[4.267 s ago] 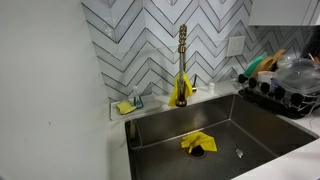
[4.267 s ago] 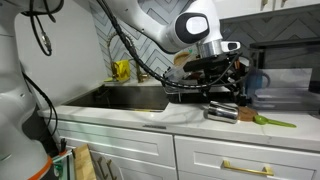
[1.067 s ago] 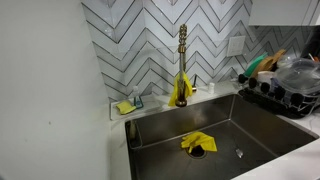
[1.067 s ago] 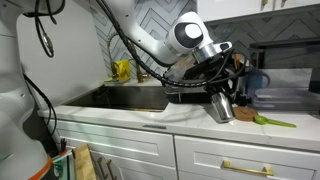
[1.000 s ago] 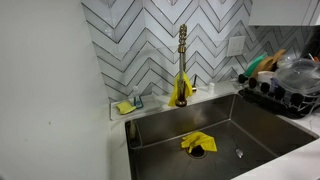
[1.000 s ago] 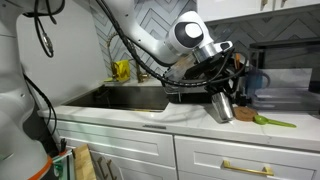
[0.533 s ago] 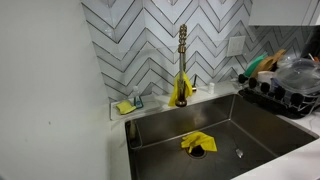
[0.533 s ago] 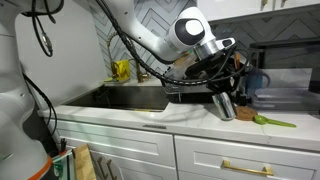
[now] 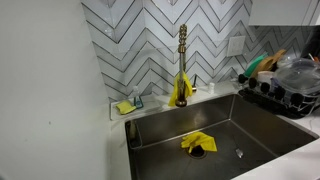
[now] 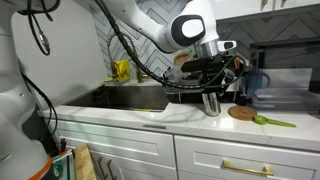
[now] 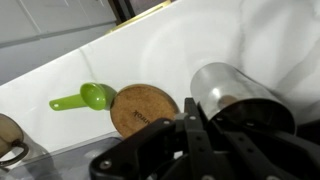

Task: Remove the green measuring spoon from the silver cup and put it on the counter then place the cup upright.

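Silver cup [image 10: 211, 103]: stands close to upright, mouth up, directly under the arm's wrist near the front of the counter. It cannot be told whether its base is touching the surface.
Gripper [image 10: 210, 91]: reaches down onto the cup from above. The jaws look drawn in narrow on the cup's wall at the rim, though the wrist view [image 11: 190, 122] partly hides the contact. A grip at the top would let the cup be swung to vertical and lowered onto its base.
Green measuring spoon [image 11: 85, 98]: already out of the cup and lying flat on the counter, handle pointing away from the cup. It sits well apart from the cup, so it is out of the way of the set-down.
Wooden coaster [image 11: 143, 108]: round and flat, between spoon and cup, with the spoon's bowl just beside its edge.
Counter [image 10: 125, 112]: pale worktop around the sink, bare beneath the cup.
Sink [image 9: 255, 125]: steel basin with a yellow cloth [image 9: 196, 143] over the drain. The arm does not show in this exterior view.
Stage: spoon removal looks complete, and righting the cup looks nearly done.
Next need: a level base on the counter before the jaws let go.
Risk: smooth, light metal could tip or skid on release if it is tilted.
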`<state>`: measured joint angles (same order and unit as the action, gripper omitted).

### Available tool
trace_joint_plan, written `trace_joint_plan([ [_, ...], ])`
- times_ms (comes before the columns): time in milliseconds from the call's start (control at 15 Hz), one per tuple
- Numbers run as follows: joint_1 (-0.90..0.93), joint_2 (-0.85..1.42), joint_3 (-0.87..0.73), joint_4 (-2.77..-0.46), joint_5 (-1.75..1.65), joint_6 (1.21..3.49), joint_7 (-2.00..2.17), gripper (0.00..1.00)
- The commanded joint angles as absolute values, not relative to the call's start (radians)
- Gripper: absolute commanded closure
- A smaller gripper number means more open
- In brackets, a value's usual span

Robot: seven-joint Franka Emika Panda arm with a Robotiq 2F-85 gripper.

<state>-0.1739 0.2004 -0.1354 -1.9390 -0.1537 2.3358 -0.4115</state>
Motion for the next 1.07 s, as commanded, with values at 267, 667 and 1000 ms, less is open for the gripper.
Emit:
trace_joint_plan([
  [267,-0.184,0.159,-0.116,-1.919,-0.093,2.24,-0.453,0.38],
  [667,-0.173,0.104,-0.098,-1.844,-0.047,2.063,-0.537,0.0],
  [1000,-0.151,0.053,-0.096,-1.763,-0.078,1.92,-0.537,0.0],
])
